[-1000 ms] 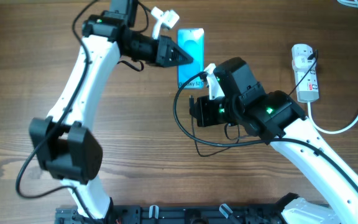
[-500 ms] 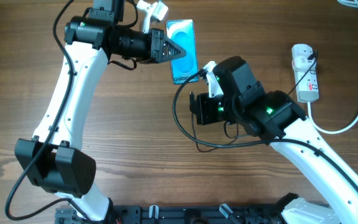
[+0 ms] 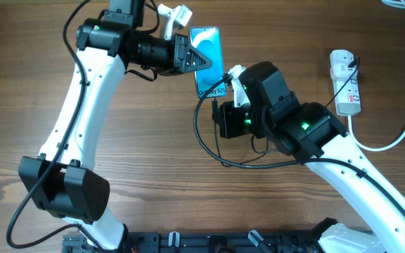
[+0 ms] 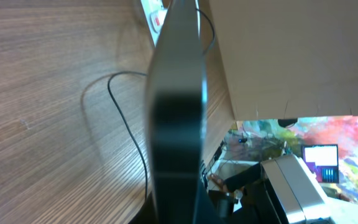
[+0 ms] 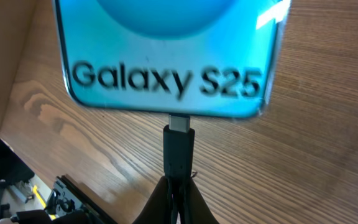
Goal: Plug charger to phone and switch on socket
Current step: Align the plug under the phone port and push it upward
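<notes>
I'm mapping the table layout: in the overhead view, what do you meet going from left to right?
Left arm's elbow → phone → right arm's wrist → socket → thick white cord. The charger overlaps the phone, so it is omitted.

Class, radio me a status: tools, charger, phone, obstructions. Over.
Left tool shut on flat cyan-screen phone. Right tool shut on thin black charger connector, tip at phone's port. White plastic power strip untouched, nothing in the way.
</notes>
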Motion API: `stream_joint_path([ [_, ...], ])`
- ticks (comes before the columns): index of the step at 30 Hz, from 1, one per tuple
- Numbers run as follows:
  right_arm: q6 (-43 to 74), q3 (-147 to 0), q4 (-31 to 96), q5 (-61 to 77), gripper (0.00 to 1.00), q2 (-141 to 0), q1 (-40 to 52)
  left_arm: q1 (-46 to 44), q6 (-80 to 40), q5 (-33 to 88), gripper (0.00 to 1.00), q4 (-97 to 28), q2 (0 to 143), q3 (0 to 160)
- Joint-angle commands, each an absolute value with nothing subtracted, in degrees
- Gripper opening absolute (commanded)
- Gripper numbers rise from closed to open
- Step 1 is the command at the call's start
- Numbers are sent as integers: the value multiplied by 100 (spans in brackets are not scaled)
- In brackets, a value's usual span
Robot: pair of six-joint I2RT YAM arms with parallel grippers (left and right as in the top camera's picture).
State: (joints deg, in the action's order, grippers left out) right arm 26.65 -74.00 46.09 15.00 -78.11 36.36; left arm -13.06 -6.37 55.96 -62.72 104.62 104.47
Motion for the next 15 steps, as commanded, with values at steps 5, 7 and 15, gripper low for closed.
stream_joint_path([
  [5,2547,-7537,4567,1500,4,-7804,3658,-1437,-642,5712,4,-6259,10350,10534],
  [7,2547,-7537,4565,1476,4,-7804,3658,-1437,-624,5712,4,-6257,10350,10534],
  [15,2554,-7537,4569,1466,4,-7804,3658,-1435,-602,5712,4,-6250,10350,10534],
])
